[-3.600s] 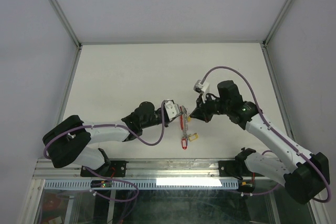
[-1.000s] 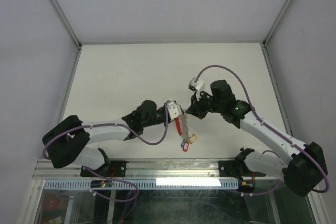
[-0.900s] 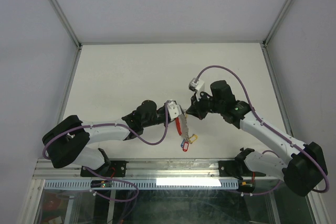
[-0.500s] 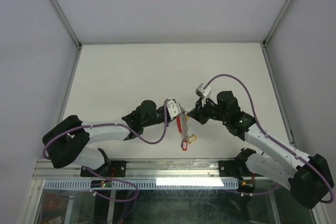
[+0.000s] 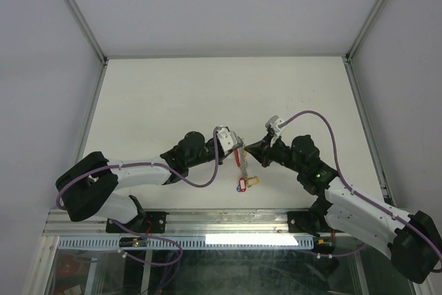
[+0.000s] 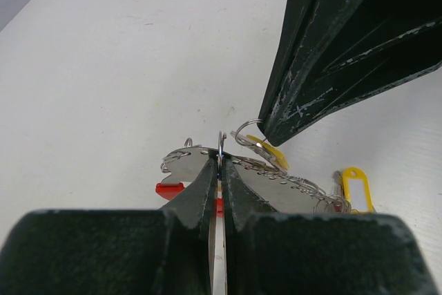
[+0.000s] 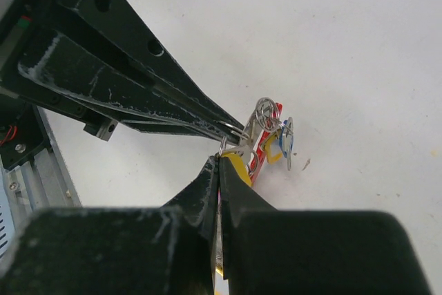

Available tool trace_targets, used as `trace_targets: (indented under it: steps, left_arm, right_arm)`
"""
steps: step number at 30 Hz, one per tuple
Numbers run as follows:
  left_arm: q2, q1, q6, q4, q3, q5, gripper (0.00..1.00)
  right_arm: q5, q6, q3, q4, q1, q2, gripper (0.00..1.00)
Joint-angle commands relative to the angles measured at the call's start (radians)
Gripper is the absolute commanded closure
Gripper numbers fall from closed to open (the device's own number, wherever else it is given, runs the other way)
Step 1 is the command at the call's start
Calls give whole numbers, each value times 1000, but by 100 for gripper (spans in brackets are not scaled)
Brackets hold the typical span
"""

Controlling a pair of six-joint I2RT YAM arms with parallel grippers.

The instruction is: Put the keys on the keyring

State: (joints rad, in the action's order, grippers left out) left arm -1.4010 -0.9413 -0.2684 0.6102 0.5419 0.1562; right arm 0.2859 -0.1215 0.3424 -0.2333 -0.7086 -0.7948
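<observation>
Nearest the bases, the keys (image 5: pixel 242 184) sit in a bunch with blue, red and yellow tags showing. They are at the lower end of the keyring (image 5: pixel 239 162), whose silver length runs up from them to the two tool tips. Whether the bunch rests on the counter (image 5: pixel 173 94) or hangs just above it, I cannot tell. Left end effector (image 6: pixel 219 170): closed, clamping what looks like the keyring's top end, seen edge-on as thin wire. Right end effector (image 7: pixel 219 165): closed on a yellow tag (image 7: pixel 237 164) with its small wire loop, meeting the left tip to tip. Judged step: threading this key onto the ring, others apparently already on. The next move calls for the left to hold steady while the right steers the loop onto the ring's opening; alignment is fine and a slip seems likely. Against the frame a few seconds back, the right arm's elbow and wrist have swung toward the near edge, its tip staying at the ring, and the left arm has barely shifted. Beyond, the counter runs to the back wall.
</observation>
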Motion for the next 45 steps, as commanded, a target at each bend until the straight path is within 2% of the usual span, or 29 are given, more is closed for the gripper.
trace_targets:
  steps: [1, 7, 33, 45]
  left_arm:
    - [-1, -1, 27, 80, 15, -13, 100]
    - [-4, -1, 29, 79, 16, -11, 100]
    - [-6, -1, 27, 73, 20, -7, 100]
    - [-9, -1, 25, 72, 20, -3, 100]
  right_arm:
    - [-37, -24, 0, -167, -14, -7, 100]
    - [-39, -29, 0, -202, -17, -29, 100]
    - [-106, -42, -21, -122, -19, -13, 100]
    - [-139, -69, -29, -142, -19, -20, 100]
